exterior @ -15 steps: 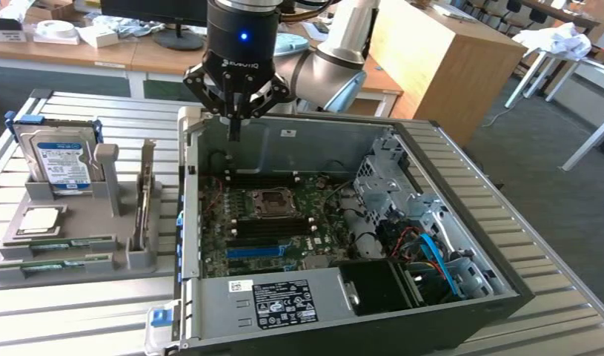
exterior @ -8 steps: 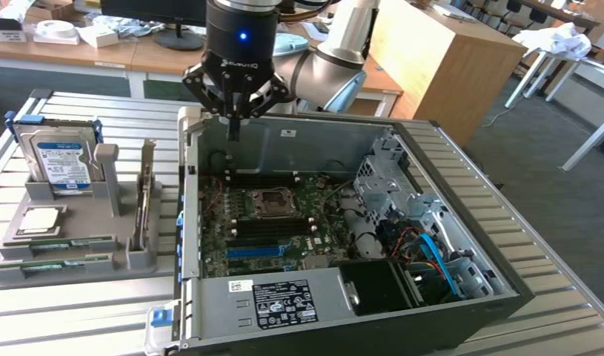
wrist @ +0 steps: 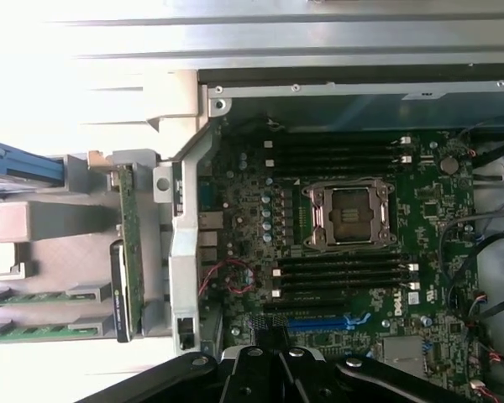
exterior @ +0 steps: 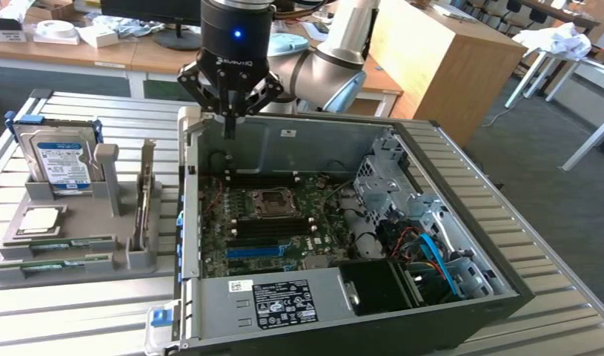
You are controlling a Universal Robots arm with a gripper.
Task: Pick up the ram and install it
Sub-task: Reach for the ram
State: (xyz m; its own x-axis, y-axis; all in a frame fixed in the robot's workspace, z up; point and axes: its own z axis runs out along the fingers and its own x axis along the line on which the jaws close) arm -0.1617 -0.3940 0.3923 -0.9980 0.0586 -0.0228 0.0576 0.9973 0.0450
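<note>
Slatted metal tabletop (exterior: 64,326) carrying an open computer case (exterior: 302,144) and a grey parts holder (exterior: 84,222). The end effector (exterior: 230,133) hangs above the case's motherboard (exterior: 272,222), fingers pressed together. The ram (exterior: 59,245) (a green stick) lies flat in the holder beside a second stick (exterior: 55,265), at the exterior view's left, well apart from the end effector.

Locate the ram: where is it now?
Two long, narrow green ram sticks lie in the grey holder at the exterior view's left, next to the square silver processor chip, outside the open computer case.
</note>
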